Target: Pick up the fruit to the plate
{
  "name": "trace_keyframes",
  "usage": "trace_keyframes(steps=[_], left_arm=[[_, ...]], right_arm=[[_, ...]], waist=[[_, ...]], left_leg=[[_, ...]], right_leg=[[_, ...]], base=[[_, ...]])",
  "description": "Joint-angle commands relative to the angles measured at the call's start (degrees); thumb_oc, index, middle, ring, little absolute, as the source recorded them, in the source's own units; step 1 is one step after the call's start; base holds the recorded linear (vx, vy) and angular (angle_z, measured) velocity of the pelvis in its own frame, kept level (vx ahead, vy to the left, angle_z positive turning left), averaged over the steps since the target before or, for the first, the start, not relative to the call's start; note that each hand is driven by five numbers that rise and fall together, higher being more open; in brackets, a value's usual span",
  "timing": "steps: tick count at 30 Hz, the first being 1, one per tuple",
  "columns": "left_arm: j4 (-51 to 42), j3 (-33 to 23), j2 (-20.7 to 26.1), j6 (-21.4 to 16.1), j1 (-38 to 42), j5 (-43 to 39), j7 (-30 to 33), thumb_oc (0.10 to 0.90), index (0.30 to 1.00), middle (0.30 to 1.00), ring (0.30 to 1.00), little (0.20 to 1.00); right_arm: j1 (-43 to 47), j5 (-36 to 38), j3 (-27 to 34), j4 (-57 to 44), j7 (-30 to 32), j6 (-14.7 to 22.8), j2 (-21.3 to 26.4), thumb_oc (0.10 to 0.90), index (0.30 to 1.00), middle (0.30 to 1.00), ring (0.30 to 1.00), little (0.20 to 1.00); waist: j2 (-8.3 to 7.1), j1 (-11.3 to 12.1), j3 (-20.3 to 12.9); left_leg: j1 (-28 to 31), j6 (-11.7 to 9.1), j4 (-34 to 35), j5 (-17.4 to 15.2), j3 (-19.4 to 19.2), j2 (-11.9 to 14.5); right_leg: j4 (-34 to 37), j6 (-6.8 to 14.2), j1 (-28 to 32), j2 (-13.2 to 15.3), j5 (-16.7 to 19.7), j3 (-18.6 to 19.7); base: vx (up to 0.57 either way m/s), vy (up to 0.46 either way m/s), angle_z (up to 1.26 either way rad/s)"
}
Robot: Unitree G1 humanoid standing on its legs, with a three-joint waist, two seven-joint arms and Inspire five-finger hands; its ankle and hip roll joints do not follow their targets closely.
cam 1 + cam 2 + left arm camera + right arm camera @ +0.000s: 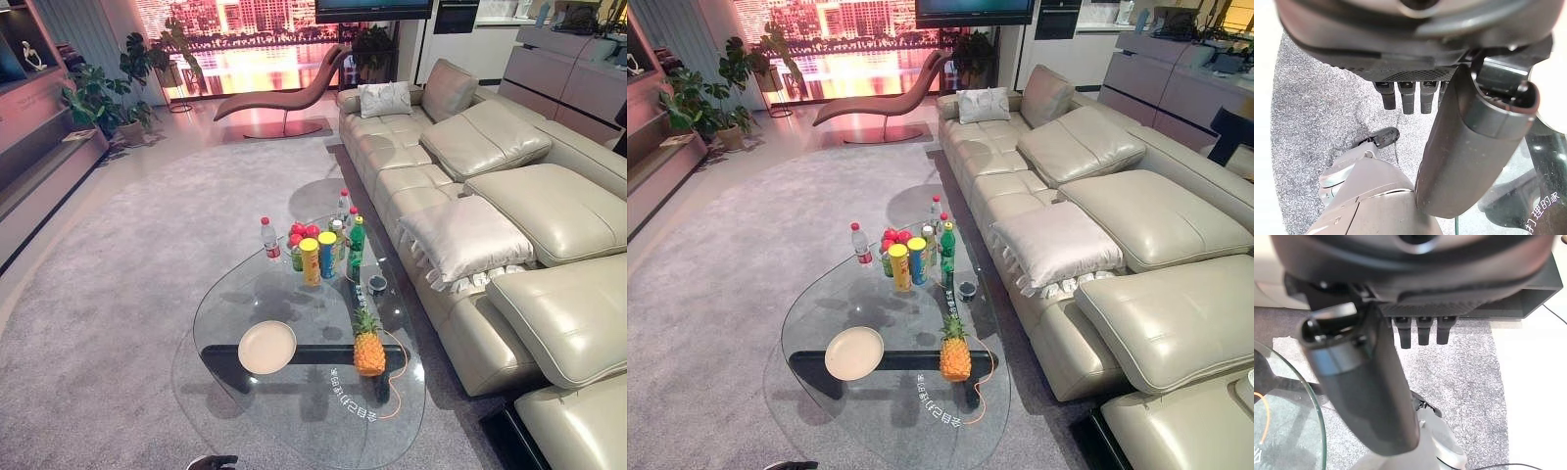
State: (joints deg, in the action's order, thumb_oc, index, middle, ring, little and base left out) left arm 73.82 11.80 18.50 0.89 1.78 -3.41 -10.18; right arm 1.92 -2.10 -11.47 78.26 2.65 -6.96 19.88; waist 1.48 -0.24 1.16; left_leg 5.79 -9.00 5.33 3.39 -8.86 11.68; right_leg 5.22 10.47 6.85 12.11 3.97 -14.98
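Observation:
A pineapple [368, 345] stands upright on the near right part of the glass coffee table [294, 411]. A round cream plate [266, 347] lies to its left, a short gap between them. Several red fruits [304, 232] sit at the table's far end among the bottles. My left hand [1474, 147] hangs beside the table's near edge with its fingers [1408, 100] straight, holding nothing. Over the grey carpet, my right hand [1366, 396] hangs the same way, its fingers [1422, 333] straight and empty. Both hands are well short of the fruit.
Bottles [269, 240], a green bottle [357, 245] and two tall snack cans [311, 261] cluster at the table's far end, with a small dark cup [377, 284] nearby. A beige leather sofa [509, 225] runs along the right. Grey carpet [108, 294] spreads to the left.

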Motion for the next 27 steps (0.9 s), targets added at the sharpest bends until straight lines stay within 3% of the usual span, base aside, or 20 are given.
trace_keyframes(steps=[1, 11, 15, 17, 23, 27], left_arm=[[4.02, -0.74, 0.77, 0.03, 3.92, -0.49, 0.50, 0.800, 0.900, 0.900, 0.900, 0.900], [1.94, -1.39, 1.03, 1.31, 4.52, -7.80, 0.15, 0.800, 0.900, 0.900, 0.900, 0.900], [0.70, -1.38, 1.83, 3.57, 7.63, -15.52, -8.32, 0.800, 0.900, 0.900, 0.900, 0.900], [-0.05, -1.32, 3.00, 2.84, 9.39, -19.22, -10.27, 0.800, 0.900, 0.900, 0.900, 0.900], [-1.18, -1.69, 6.23, 1.32, 16.40, -26.43, -9.35, 0.800, 0.900, 0.900, 0.900, 0.900], [-3.95, -1.48, 8.24, 0.40, 21.25, -30.87, -7.16, 0.800, 0.900, 0.900, 0.900, 0.900]], right_arm=[[4.50, -0.20, -0.47, 2.35, 0.70, -0.21, 0.63, 0.800, 0.900, 0.900, 0.900, 0.900], [4.92, -0.69, -0.42, 1.56, 1.69, -0.52, 1.94, 0.800, 0.900, 0.900, 0.900, 0.900], [8.67, 1.29, -0.29, 0.74, 3.50, 0.00, 3.80, 0.800, 0.900, 0.900, 0.900, 0.900], [10.74, 2.01, 0.22, -0.13, 3.91, 0.24, 5.27, 0.800, 0.900, 0.900, 0.900, 0.900], [17.07, 4.94, 0.18, -1.30, 3.15, 1.13, 9.42, 0.800, 0.900, 0.900, 0.900, 0.900], [21.94, 7.78, -0.90, -2.32, 3.44, 0.76, 11.14, 0.800, 0.900, 0.900, 0.900, 0.900]], waist=[[-1.14, 0.14, 2.87], [0.34, -0.07, 6.92], [1.33, -0.31, 10.89], [1.53, -0.48, 12.87], [1.27, 0.14, 18.29], [0.68, 0.28, 22.12]], left_leg=[[0.47, -1.39, -0.33, -0.01, -2.94, 2.43], [-6.78, -1.31, -0.33, 2.02, -1.94, 1.92], [-11.17, -0.83, -0.33, 2.34, -0.93, 0.77], [-13.15, -0.42, -0.33, 2.24, -0.71, 0.33], [-18.84, -0.06, -0.33, 3.39, 0.64, 0.19], [-25.86, -0.30, -5.30, 2.81, 1.89, 0.58]], right_leg=[[-0.22, 2.49, 0.06, 3.33, 0.54, -1.40], [-0.22, 2.42, -7.22, 4.49, 2.03, -0.68], [-0.22, 2.16, -12.11, 4.92, 3.19, 0.16], [-0.22, 1.95, -14.54, 4.82, 3.75, 0.88], [-3.50, 0.99, -20.83, 4.06, 2.75, 3.12], [-7.15, 0.59, -26.99, 4.14, 1.83, 4.12]], base=[[0.00, 0.000, 0.00], [-0.03, 0.018, -0.01], [-0.15, 0.046, -0.02], [-0.13, 0.026, -0.07], [-0.16, -0.038, -0.05], [-0.18, -0.088, -0.07]])
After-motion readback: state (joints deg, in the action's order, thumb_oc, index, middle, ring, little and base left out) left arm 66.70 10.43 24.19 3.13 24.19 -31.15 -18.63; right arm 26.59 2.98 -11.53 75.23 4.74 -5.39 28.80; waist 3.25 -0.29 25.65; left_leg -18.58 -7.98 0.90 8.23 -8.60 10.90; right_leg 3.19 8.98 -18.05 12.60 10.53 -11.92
